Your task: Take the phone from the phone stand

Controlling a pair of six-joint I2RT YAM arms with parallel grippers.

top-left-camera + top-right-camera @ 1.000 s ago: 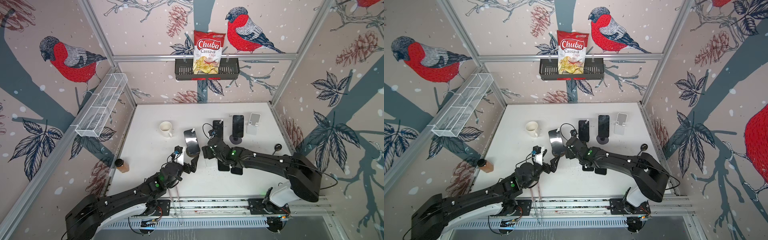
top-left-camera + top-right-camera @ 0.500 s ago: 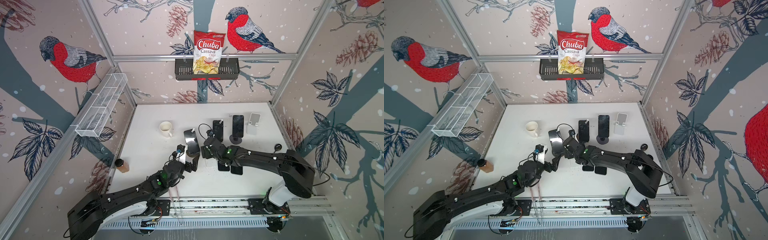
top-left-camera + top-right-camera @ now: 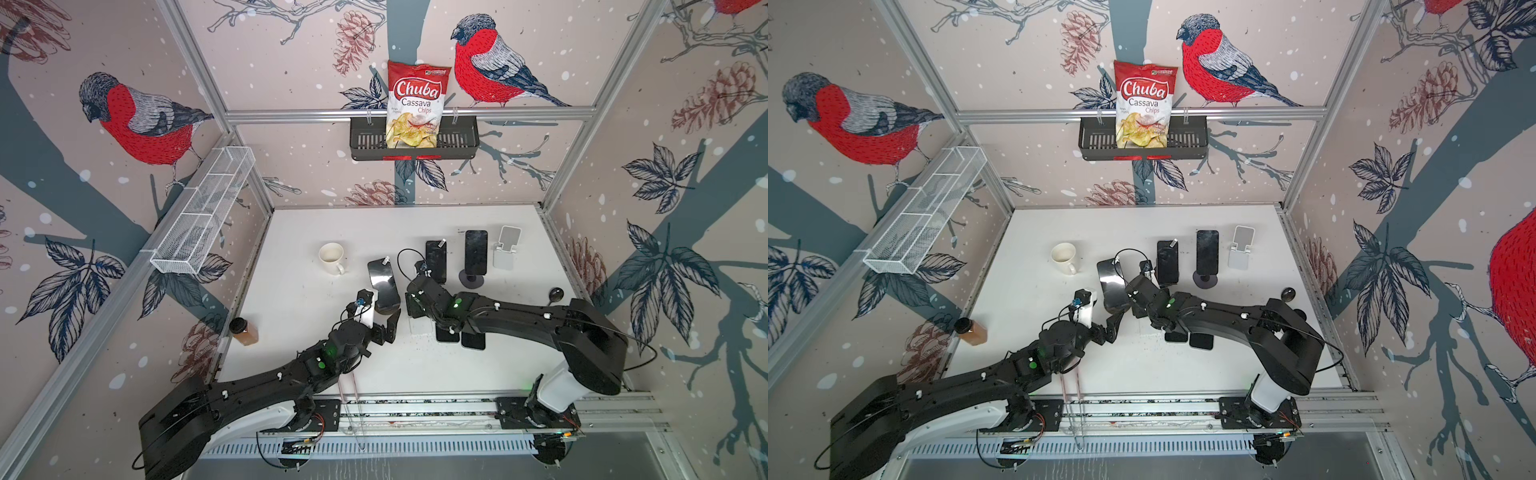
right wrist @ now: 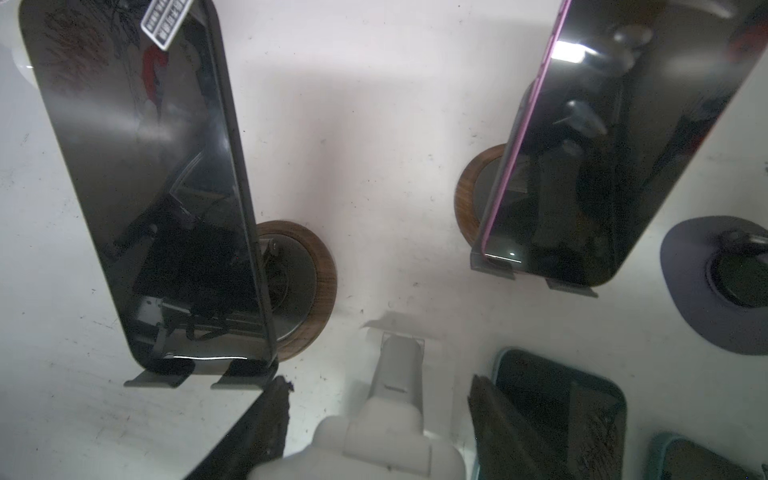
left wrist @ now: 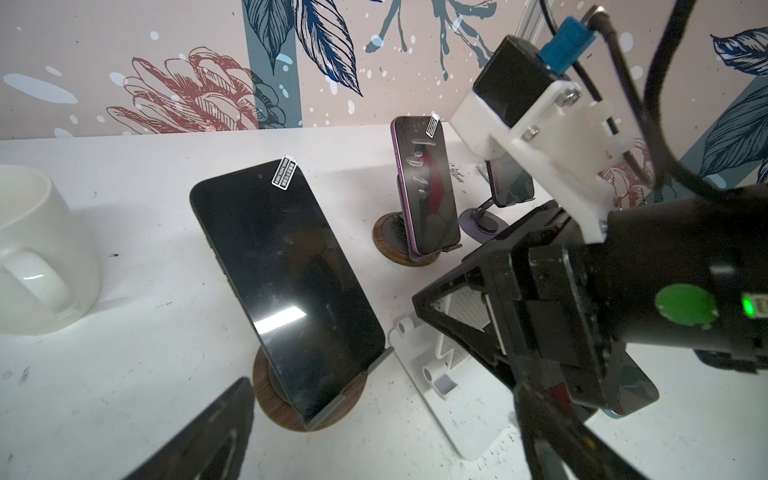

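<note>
Phone: the phone (image 3: pixel 383 282) is leaning back on its stand (image 5: pixel 291 411) in the middle of the worktop (image 3: pixel 291 291). Its screen is dark and its bottom edge is sitting behind the stand's grey lip.
Stand: only the round wooden base and the lip are showing. In both top views the phone is covering nearly all of it.
Left hand: I am holding my left hand (image 3: pixel 382 325) wide open just in front of the phone, gripping nothing. In my left wrist view two dark fingers are poking in, and the frame edge is cutting them off.
Right hand: my right hand (image 4: pixel 378 384) is sitting just beside the phone's stand. Its jaws are drawn in on a white stand (image 4: pixel 395 419) that is lying flat on the worktop. The contact is falling at the frame's edge and is hard to make out. In both top views the hand's own body is hiding its fingertips.
Purple phone: the purple phone (image 5: pixel 428 187) is standing on a second wooden stand behind my right hand, apart from it.
Flat phones: two flat phones (image 3: pixel 473 341) are lying under my right forearm, which is covering their far ends.
Mug: the mug (image 3: pixel 331 255) is standing apart, left of the phone. My left wrist view is cutting it off.
</note>
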